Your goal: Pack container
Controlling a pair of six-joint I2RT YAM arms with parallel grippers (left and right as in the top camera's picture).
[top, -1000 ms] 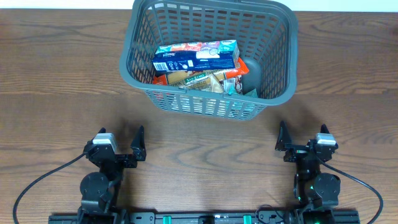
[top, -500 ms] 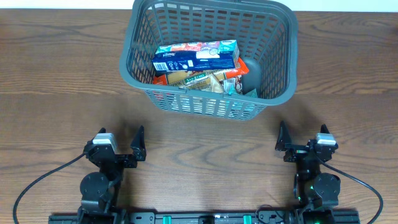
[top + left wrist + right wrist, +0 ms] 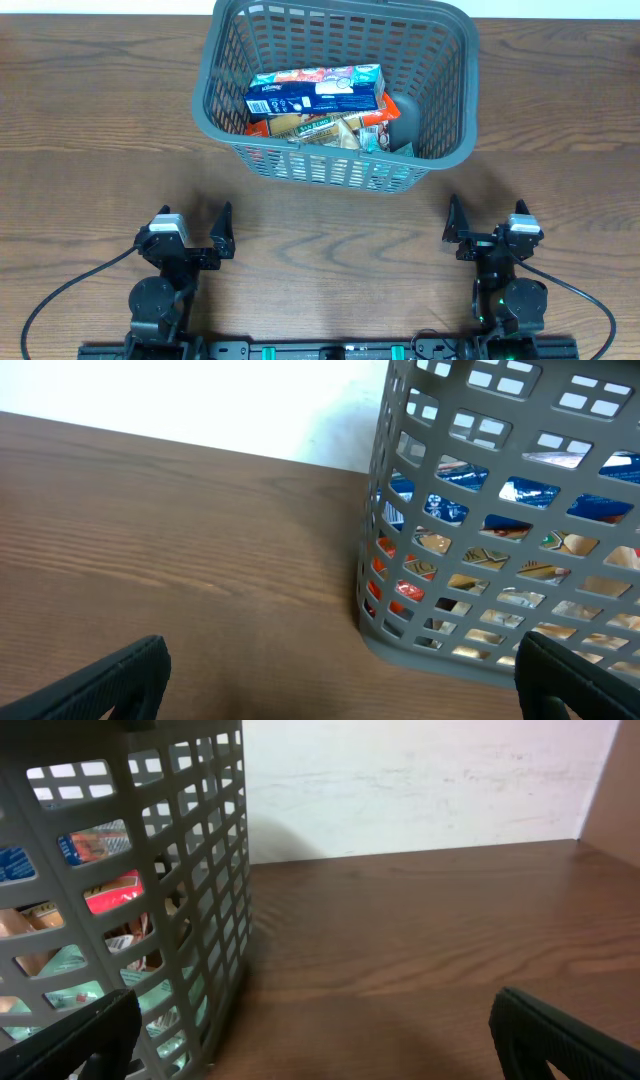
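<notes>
Container (image 3: 330, 168) stands on the bench (image 3: 90, 130) ahead of both tools and apart from them. It is forward and right of the left tool (image 3: 195, 218), and forward and left of the right tool (image 3: 487, 218). Each tool's jaws are spread wide, holding nothing. Inside the container lie food packets (image 3: 315, 92).

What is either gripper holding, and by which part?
Nothing. The left gripper and right gripper are both open and empty, apart from the container.
</notes>
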